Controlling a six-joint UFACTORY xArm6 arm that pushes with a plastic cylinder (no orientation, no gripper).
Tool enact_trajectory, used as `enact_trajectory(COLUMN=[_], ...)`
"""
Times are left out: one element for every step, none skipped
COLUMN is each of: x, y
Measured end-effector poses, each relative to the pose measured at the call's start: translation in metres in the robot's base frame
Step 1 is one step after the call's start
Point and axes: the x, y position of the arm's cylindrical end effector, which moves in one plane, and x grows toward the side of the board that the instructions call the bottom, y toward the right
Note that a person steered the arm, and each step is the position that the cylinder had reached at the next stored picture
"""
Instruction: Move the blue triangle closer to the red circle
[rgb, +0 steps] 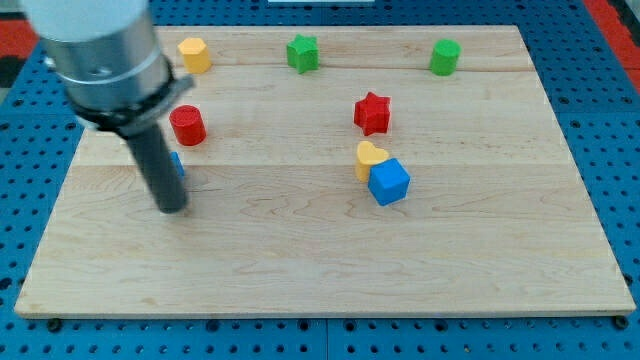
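The red circle (187, 125) stands on the wooden board (320, 250) at the view's upper left. The blue triangle (177, 166) lies just below it, mostly hidden behind my rod; only a sliver of blue shows at the rod's right side. My tip (173, 207) rests on the board just below the blue triangle, touching or nearly touching it; I cannot tell which.
A yellow block (194, 54) sits at the top left, a green star (302, 52) at top centre, a green block (445, 56) at top right. A red star (372, 113), a yellow heart (369, 157) and a blue cube (389, 182) cluster right of centre.
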Motion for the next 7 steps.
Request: enact_trajectory(x=[-0.024, -0.027, -0.007, 0.01, 0.01, -0.002, -0.021], y=[-0.024, -0.024, -0.026, -0.014, 0.006, 0.01, 0.01])
